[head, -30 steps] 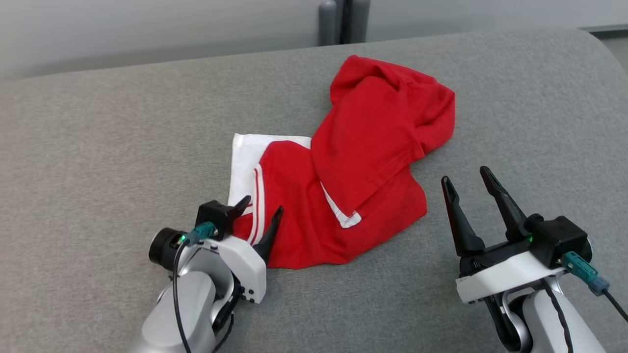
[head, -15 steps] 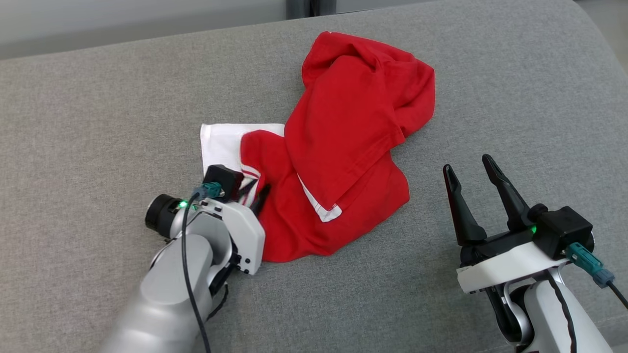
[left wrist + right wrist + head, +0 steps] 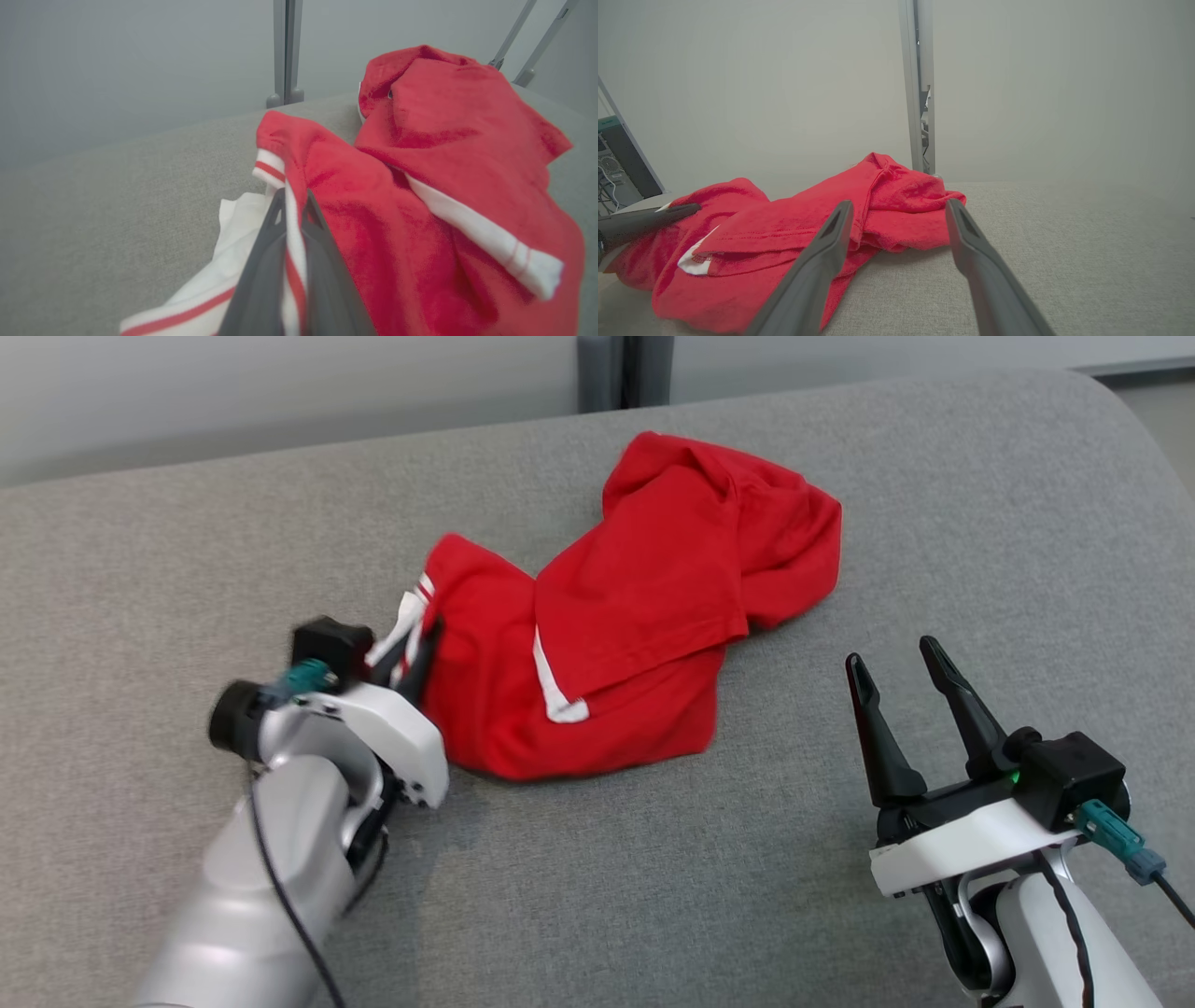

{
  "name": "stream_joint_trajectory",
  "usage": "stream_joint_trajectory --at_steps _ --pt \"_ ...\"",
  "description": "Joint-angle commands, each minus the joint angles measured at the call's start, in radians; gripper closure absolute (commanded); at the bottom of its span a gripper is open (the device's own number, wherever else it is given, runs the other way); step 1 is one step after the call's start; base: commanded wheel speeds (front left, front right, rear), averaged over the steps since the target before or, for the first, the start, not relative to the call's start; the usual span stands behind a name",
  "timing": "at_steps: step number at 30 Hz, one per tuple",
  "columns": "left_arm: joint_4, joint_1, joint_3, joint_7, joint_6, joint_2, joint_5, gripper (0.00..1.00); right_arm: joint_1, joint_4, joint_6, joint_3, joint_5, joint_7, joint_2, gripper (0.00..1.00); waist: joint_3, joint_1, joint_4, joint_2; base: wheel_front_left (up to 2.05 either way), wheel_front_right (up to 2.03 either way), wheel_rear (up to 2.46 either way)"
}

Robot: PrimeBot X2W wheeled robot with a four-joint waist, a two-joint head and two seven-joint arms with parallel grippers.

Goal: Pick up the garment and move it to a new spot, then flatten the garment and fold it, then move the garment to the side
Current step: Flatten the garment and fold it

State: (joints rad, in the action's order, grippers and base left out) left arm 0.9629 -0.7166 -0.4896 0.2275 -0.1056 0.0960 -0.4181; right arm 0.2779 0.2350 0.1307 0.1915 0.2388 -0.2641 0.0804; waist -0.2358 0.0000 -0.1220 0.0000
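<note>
The left gripper (image 3: 415,639) pinches the striped edge of the red garment (image 3: 644,635) at centre left; the garment lies on the grey cushion (image 3: 709,896), stretching toward upper right. The right gripper (image 3: 894,653) stands wide open, apart, lower right.

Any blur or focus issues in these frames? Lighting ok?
Head view: left gripper slightly motion-smeared, garment sharp, light soft and even, shadows faint. Left wrist view: garment soft throughout. Right wrist view: right gripper blurred near the lens, garment crisp, no glare.
</note>
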Motion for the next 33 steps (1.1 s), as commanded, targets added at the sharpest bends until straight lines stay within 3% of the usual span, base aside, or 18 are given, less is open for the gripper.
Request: stream_joint_trajectory --at_steps 1,6,11,18,26,33 --pt "-0.017 -0.021 0.016 0.014 0.002 0.019 -0.008 1.00 -0.007 0.003 0.000 -0.003 -0.002 -0.001 0.003 0.00 0.020 0.0000 0.015 0.0000 0.00 0.00 0.00" --pt "-0.135 -0.043 0.103 0.037 0.034 0.101 -0.030 1.00 -0.019 0.012 0.000 0.000 -0.002 -0.001 0.003 0.00 0.063 0.0000 0.042 0.0000 0.00 0.00 0.00" --pt "-0.371 -0.019 0.217 0.038 0.076 0.213 -0.014 1.00 -0.031 0.014 0.000 -0.003 -0.002 -0.001 0.000 0.00 0.097 0.0000 0.069 0.0000 0.00 0.00 0.00" --pt "-0.516 -0.050 0.310 0.021 0.112 0.346 -0.024 1.00 -0.032 0.012 0.000 -0.004 -0.003 -0.001 -0.004 0.00 0.101 0.0000 0.093 0.0000 0.00 0.00 0.00" --pt "-0.571 -0.088 0.390 -0.047 0.125 0.456 -0.063 1.00 -0.020 0.008 0.000 -0.001 -0.005 -0.001 0.000 0.00 0.077 0.0000 0.110 0.0000 0.00 0.00 0.00" --pt "-0.536 -0.063 0.377 -0.086 0.105 0.492 -0.058 1.00 -0.012 0.005 0.000 -0.001 -0.002 -0.001 0.011 0.00 0.057 0.0000 0.118 0.0000 0.00 0.00 0.00"
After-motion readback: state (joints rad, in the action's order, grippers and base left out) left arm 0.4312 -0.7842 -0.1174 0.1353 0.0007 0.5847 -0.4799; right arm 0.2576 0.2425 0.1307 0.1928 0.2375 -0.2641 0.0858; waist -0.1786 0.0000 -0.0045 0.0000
